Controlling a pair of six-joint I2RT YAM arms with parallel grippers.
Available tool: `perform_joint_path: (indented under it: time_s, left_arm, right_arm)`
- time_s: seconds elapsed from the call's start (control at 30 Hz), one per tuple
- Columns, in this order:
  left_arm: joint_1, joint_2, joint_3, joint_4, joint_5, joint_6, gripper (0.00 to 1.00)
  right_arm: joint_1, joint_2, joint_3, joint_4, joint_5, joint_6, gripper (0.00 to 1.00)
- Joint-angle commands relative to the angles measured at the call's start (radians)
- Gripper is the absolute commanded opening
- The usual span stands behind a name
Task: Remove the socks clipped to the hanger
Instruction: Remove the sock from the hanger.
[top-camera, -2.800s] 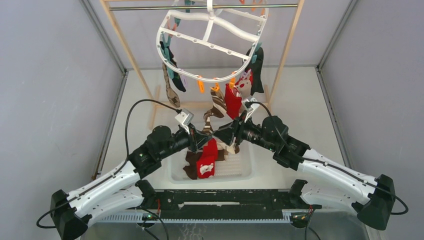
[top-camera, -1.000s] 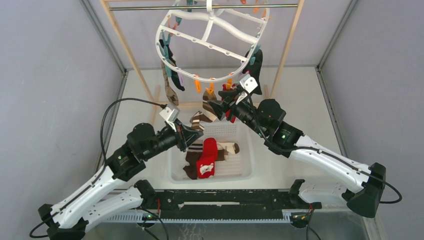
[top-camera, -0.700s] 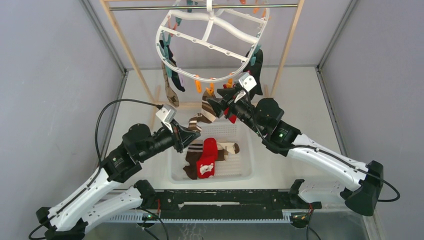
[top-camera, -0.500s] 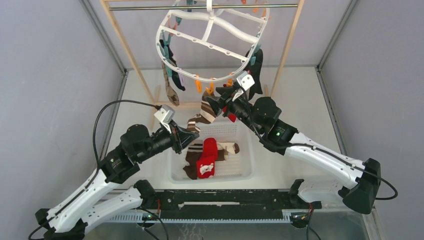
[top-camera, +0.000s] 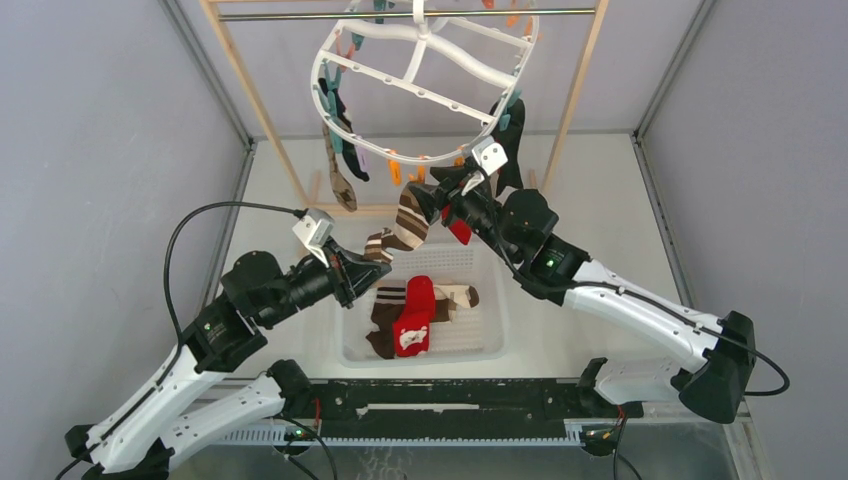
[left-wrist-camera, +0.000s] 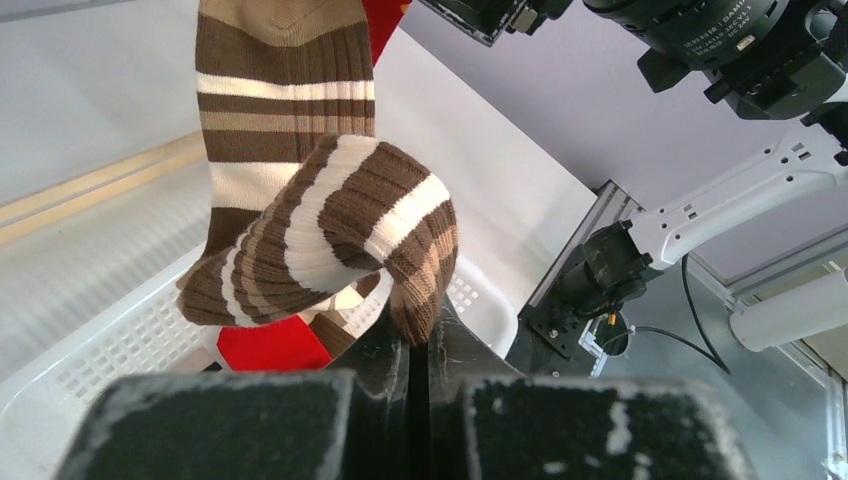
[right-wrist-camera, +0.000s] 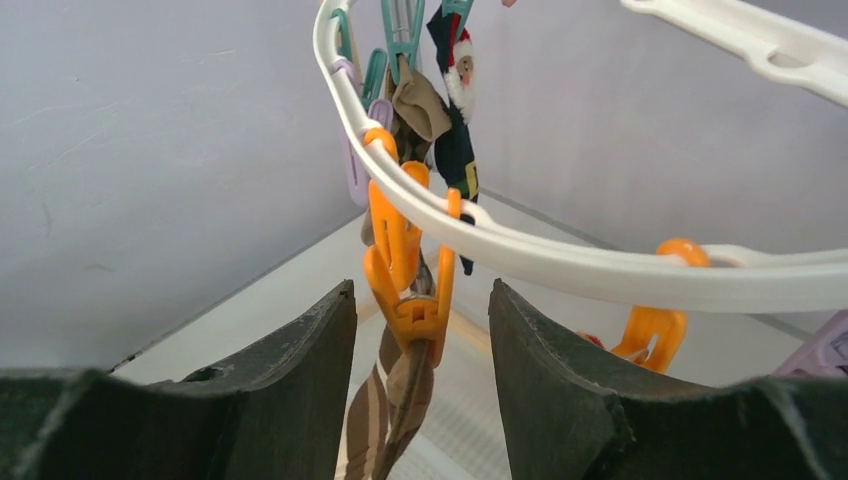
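Tension on the brown striped sock (left-wrist-camera: 320, 210) should be kept gentle until the orange clip (right-wrist-camera: 408, 290) is squeezed open. The sock is pinned by its upper end in that clip, hung from the near rim of the hanger (right-wrist-camera: 560, 262), while its lower end is pinched below the hanger by the left gripper (left-wrist-camera: 420, 350), whose jaws are closed tight on a fold of fabric. The right gripper (right-wrist-camera: 420, 330) is held just under the hanger's rim with its jaws apart and the clip between them. The clip's upper handles are judged the place to be pressed; only then should the sock be drawn down and away from the hanger. If it is dragged first, the light hanging frame is likely to be swung and the clip lost from the gap.

The sock is a soft ribbed knit, banded brown, cream and tan. The clip is smooth glossy plastic; the hanger is a white moulded oval with cross bars. Other socks (top-camera: 350, 160) are clipped at the hanger's left side, and a white perforated basket (top-camera: 480, 340) is set below the hanger.
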Motion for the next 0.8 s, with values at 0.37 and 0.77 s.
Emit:
perform_joint_path:
  time_s: [0.37, 0.77]
  left_arm:
    - [-0.005, -0.007, 0.061, 0.007, 0.027, -0.003, 0.01]
    - [-0.006, -0.006, 0.055, 0.004, 0.029, -0.001, 0.02]
  right_arm:
    - [-0.032, 0.038, 0.07, 0.095, -0.007, 0.02, 0.58]
    - [-0.031, 0.055, 0.072, 0.114, -0.012, 0.033, 0.46]
